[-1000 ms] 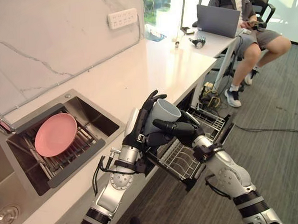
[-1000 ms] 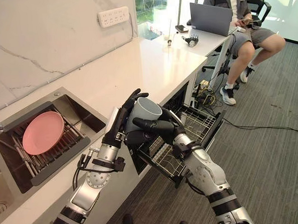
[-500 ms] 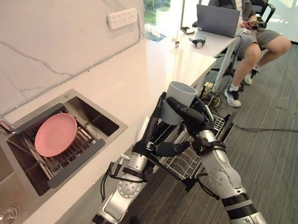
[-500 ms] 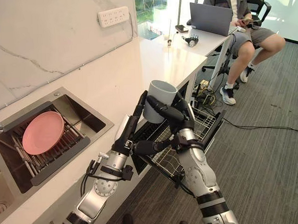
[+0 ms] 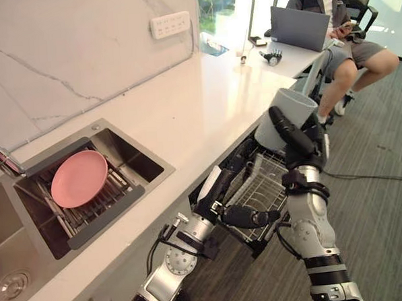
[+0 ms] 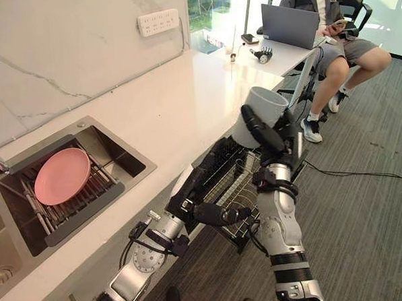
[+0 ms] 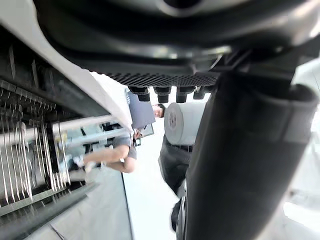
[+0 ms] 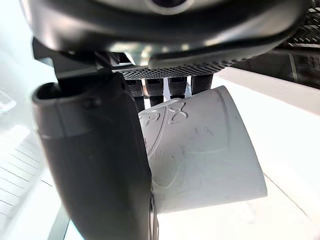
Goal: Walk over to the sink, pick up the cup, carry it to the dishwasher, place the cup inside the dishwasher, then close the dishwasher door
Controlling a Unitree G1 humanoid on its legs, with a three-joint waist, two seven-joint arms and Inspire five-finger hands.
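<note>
The grey-white cup (image 5: 280, 119) is tilted in the air above the dishwasher's pulled-out wire rack (image 5: 264, 179), just off the counter's front edge. My right hand (image 5: 300, 144) is shut on it, fingers curled round its side; the right wrist view shows the cup (image 8: 205, 150) held between thumb and fingers. My left hand (image 5: 220, 190) hovers lower, over the rack's near end, open with fingers straight and thumb spread, apart from the cup. The left wrist view looks past that hand at the cup (image 7: 187, 122) and the rack (image 7: 30, 150).
A pink plate (image 5: 78, 178) lies on the grid in the steel sink (image 5: 130, 146) at the left. The white counter (image 5: 198, 103) runs toward a desk where a person (image 5: 344, 42) sits with a laptop (image 5: 296, 27). Grey floor (image 5: 379, 208) spreads to the right of the dishwasher.
The cup passed from my left hand to my right. The left hand opened and dropped toward the rack; the right hand carried the cup up and to the right.
</note>
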